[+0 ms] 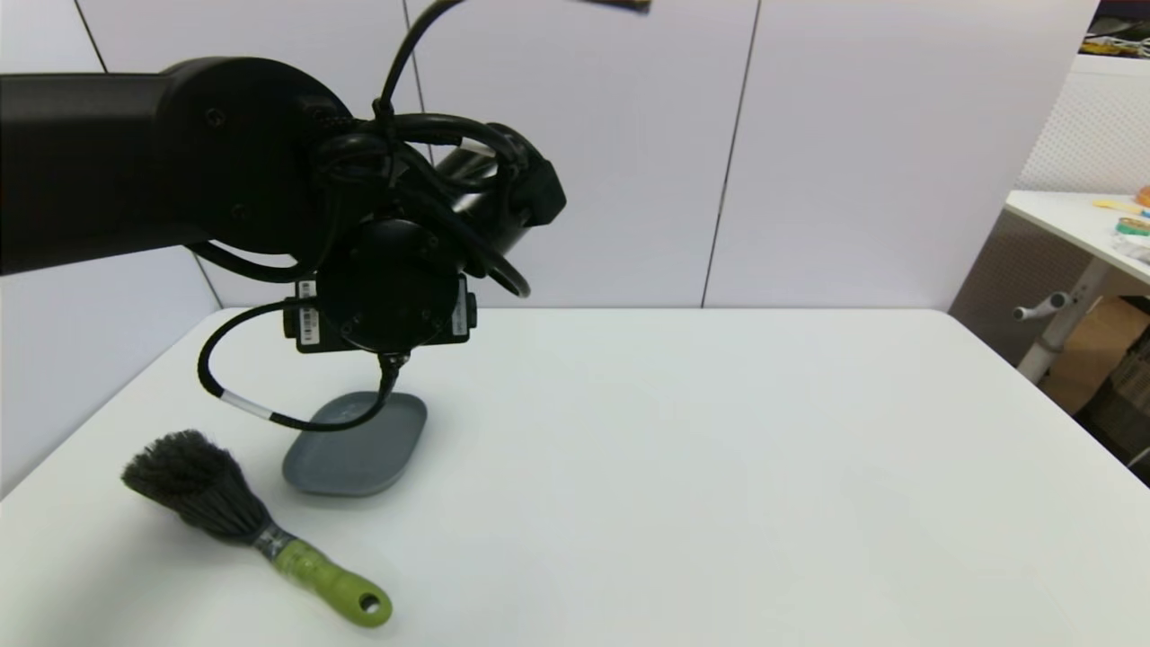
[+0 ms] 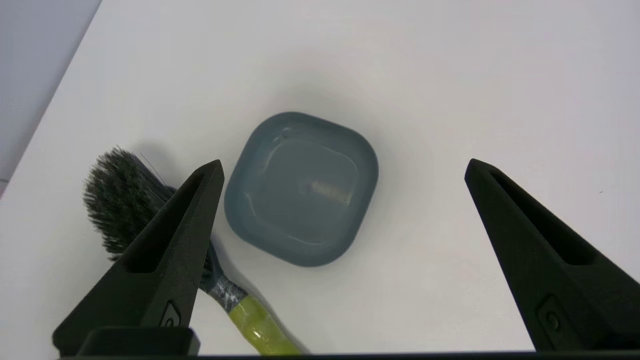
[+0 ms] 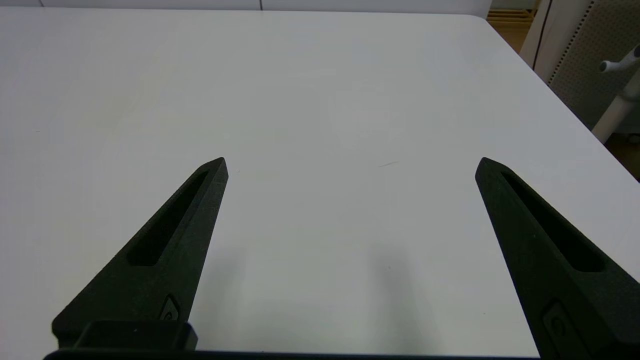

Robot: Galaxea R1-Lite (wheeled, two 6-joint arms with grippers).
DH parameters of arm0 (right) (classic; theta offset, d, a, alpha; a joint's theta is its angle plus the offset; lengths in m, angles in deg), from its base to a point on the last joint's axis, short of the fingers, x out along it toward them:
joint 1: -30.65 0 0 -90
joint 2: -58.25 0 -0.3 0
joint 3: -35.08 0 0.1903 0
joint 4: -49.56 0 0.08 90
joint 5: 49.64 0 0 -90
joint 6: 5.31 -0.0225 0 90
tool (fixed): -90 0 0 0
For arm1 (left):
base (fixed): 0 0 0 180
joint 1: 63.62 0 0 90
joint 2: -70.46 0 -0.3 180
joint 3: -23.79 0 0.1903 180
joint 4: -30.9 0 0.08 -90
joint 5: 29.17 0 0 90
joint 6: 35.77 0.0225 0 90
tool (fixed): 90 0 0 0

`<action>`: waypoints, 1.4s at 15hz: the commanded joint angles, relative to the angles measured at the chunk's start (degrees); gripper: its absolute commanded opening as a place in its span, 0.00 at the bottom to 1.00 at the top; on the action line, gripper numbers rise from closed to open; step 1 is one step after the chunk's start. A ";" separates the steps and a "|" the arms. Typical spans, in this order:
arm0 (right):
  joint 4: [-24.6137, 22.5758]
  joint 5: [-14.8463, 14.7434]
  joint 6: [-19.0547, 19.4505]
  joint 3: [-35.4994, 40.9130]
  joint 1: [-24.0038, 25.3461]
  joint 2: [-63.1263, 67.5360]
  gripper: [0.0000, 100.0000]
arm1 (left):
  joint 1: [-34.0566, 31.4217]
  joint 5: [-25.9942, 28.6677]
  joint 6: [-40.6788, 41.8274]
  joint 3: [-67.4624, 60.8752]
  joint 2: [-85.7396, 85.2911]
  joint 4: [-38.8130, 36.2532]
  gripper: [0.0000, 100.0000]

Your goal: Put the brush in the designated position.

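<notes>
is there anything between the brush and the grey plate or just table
Just bare white table. In the head view a narrow strip of it separates the brush from the plate; the left wrist view shows the same gap, with nothing lying in it.

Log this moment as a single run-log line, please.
left tool: open, raised over grey-blue rounded plate | lime-handled grey-bristle brush: flat on white table, beside plate, ungrasped | right tool: open, empty, parked

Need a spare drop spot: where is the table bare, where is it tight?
Bare: the table from the plate across to its right edge, where the right gripper waits open. Tight: the left corner, brush beside plate, left gripper open above them.
</notes>
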State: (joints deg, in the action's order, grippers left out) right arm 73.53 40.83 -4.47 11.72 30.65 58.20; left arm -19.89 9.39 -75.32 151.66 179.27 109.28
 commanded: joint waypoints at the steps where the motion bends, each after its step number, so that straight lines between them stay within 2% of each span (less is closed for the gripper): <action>1: 0.02 0.06 0.04 0.09 0.00 0.05 1.00 | -1.55 2.13 14.67 0.53 0.26 -5.97 1.00; 4: 0.02 0.06 0.04 0.09 0.00 0.05 1.00 | -1.90 7.31 23.29 0.53 0.70 -10.37 1.00; 9: 0.02 0.06 0.04 0.09 0.00 0.05 1.00 | -1.99 9.68 30.76 3.08 2.19 -10.54 1.00; 14: 0.02 0.06 0.04 0.09 0.00 0.05 1.00 | -3.49 21.02 39.02 5.89 3.34 -10.54 1.00; 21: 0.02 0.06 0.04 0.09 0.00 0.05 1.00 | -5.24 36.40 46.40 6.24 5.09 -12.83 1.00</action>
State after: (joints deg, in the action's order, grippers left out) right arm 73.56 40.87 -4.47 11.72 30.65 58.20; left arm -24.80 43.30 -30.43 157.88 183.58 97.42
